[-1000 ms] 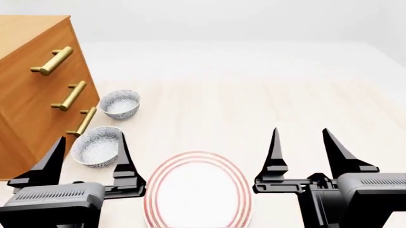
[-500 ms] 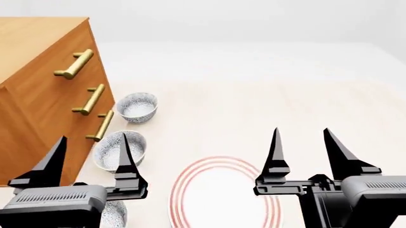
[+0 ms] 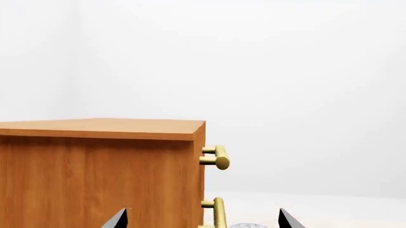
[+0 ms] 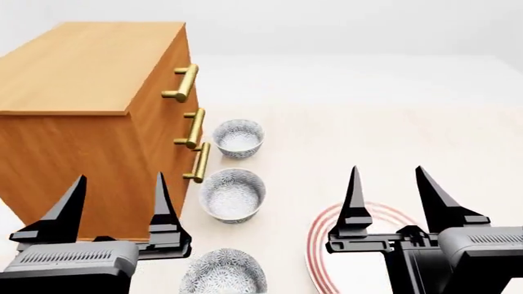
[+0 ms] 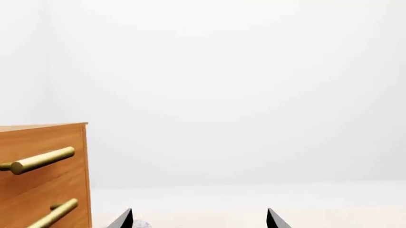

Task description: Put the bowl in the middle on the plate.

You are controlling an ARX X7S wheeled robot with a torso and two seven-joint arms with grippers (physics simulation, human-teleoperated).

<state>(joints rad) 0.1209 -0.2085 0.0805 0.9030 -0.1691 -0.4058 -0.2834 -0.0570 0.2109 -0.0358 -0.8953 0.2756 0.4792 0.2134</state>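
Both grippers (image 4: 119,184) (image 4: 388,177) agape, empty — bowl (image 4: 234,195) on table | plate (image 4: 320,245) beside

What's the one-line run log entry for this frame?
phase: pre-grasp | left hand: open, empty | right hand: open, empty | middle speckled grey-blue bowl: on table | red-ringed white plate: empty
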